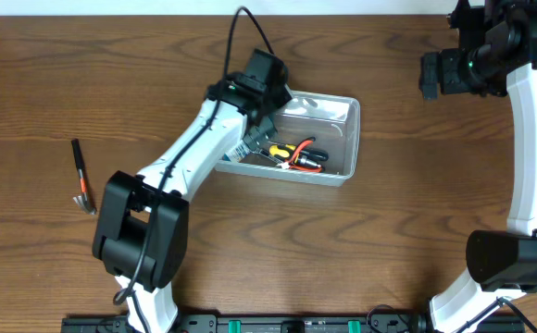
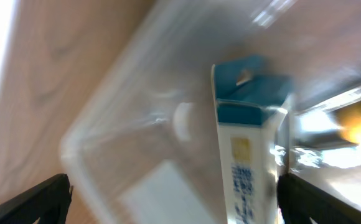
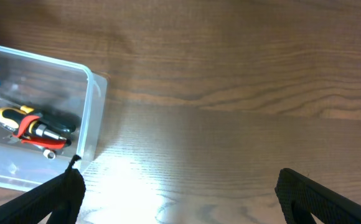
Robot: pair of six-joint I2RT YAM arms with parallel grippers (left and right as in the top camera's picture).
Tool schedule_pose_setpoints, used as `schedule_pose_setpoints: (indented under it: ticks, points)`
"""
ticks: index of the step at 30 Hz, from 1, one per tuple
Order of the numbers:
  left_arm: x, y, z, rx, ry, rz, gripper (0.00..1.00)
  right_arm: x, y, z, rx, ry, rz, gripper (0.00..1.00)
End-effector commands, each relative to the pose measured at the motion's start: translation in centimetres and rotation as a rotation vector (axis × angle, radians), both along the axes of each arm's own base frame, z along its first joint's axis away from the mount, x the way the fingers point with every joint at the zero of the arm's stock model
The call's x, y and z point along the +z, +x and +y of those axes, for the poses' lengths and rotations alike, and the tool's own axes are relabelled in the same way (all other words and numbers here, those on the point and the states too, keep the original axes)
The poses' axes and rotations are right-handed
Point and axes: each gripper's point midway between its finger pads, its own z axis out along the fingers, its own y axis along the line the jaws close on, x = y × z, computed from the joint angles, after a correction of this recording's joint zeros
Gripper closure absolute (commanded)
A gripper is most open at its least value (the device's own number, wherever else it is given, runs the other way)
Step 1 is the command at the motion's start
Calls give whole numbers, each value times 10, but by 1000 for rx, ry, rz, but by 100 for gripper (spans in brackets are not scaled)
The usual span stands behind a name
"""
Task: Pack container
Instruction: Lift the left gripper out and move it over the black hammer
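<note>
Dark wood-grain tabletop [image 1: 111, 55], nothing fancy, and the container [image 1: 335, 118] sits about in the middle of it, tilted a little in the overhead view.

My read: this is the drop-off part of a packing run. The left end effector [image 2: 175, 184] hangs over the left end of the container with its fingers spread wide, pinching nothing. A blue-and-white box [image 2: 249, 155] stands between them inside the tub. It sits close to one finger, but the wrist view is too smeary for me to say whether they touch. Next to it in the tub there's a little heap of hand tools [image 1: 296, 153] with yellow, red and black handles.

Next move, I'd say, is to pull the left arm straight up so the fingers clear the rim without snagging the box or nudging the tub. Then head out left, where a thin black tool with an orange band [image 1: 81, 171] lies on the bare wood, well apart from everything. It looks like the only thing left to pack.

The right end effector [image 3: 179, 180] is also spread wide and empty, over bare tabletop off the right side of the container. It's in nobody's way.

Main nuisance: the left arm covers the tub's left end from overhead, so I can't see how the box sits.
</note>
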Motion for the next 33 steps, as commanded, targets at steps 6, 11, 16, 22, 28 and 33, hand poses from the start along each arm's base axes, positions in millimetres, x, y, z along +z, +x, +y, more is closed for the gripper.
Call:
schedule_pose_setpoints:
  ticks: [6,11,16,22,28,33]
  points:
    - [21,26,57,183,151,-135,2,0,0,-1,11,-9,3,1]
    - [30,23,57,281,79,-168,1,0,0,-1,14,-10,2,1]
    - [67,3,69,340,39,-190,2,0,0,-3,26,-26,1,1]
    - [125,-37,134,640,-97,-255,2,0,0,-3,34,-30,1,1]
    - [132,-73,218,1007,-294,-215,2,0,0,-3,34,-30,-1,1]
    - [104,-87,261,1196,-501,-70,2,0,0,-3,34,-30,0,1]
